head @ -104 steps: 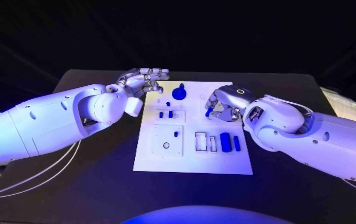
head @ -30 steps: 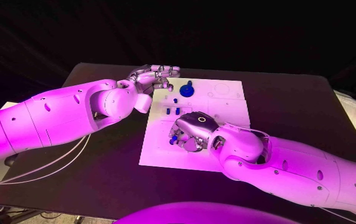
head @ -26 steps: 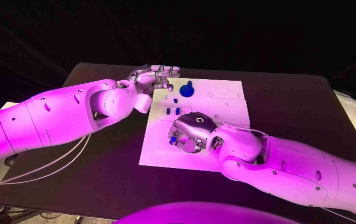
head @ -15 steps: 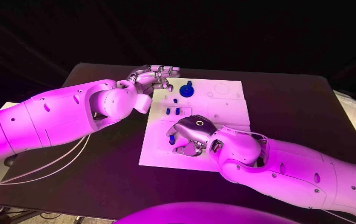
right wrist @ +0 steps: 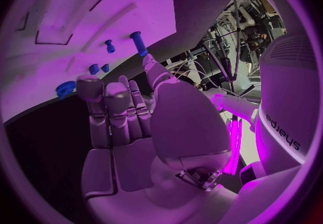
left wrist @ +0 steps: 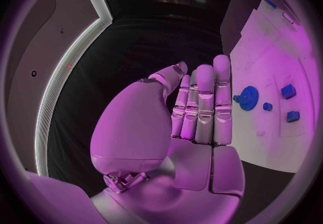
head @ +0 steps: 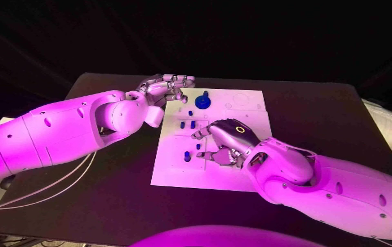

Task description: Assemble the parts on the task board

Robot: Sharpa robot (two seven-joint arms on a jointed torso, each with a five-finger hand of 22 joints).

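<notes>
1. The flat white rectangular task board (head: pixel 245 173) lies in the middle of the black table (head: pixel 327 105). Small blue parts sit on it: a round blue gear (head: pixel 200 100) near the far edge, two small blue blocks (head: pixel 188 125) mid-board, and a short blue peg (head: pixel 187 156) standing upright in the near left panel.
2. The right hand (head: pixel 222 145) hovers over the middle of the board, just beside the peg. Its fingers are apart and nothing lies between them; it holds no part.
3. In the right wrist view the blue peg (right wrist: pixel 139 43) stands upright, just beyond the right hand's fingertips (right wrist: pixel 89 85).
4. The left hand (head: pixel 166 88) rests at the board's far left corner, near the gear. In the left wrist view its fingers (left wrist: pixel 204 103) stand straight and side by side, gripping nothing.
5. Judged step: the peg appears seated, and the right hand is free for the next part.
6. Next move calls for choosing an unseated part, probably a block, lowering over it and pinching it squarely.
</notes>
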